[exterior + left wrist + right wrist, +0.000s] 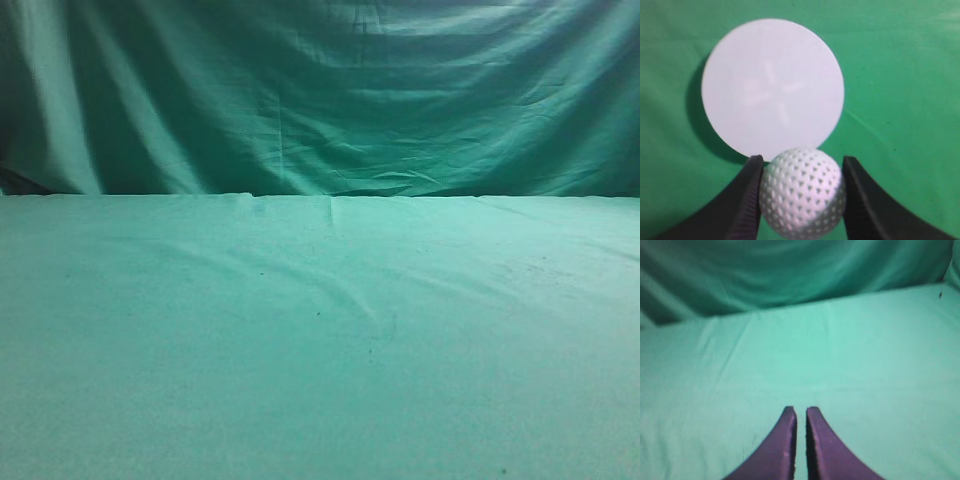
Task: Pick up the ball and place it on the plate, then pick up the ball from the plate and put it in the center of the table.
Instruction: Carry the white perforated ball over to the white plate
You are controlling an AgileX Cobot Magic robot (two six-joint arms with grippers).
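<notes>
While the left gripper (802,197) is clutching the ball (802,199) above the plate (772,87), the right gripper (801,440) is sitting clenched, empty, over the table (865,365).

Right gripper (801,440) fingers nearly together, nothing between them, over the table (850,355); curtain (790,270) behind the table.

The left gripper (802,200) shows two black fingers (747,200) — broad at the base, curving inward to narrow tips, with fine ridged texture along the inner pads. The right gripper (801,440) has the same horn-like shape, its fingers (777,450) reading dark purple in this light — smooth, matte, tapering upward to blunt tips.
</notes>
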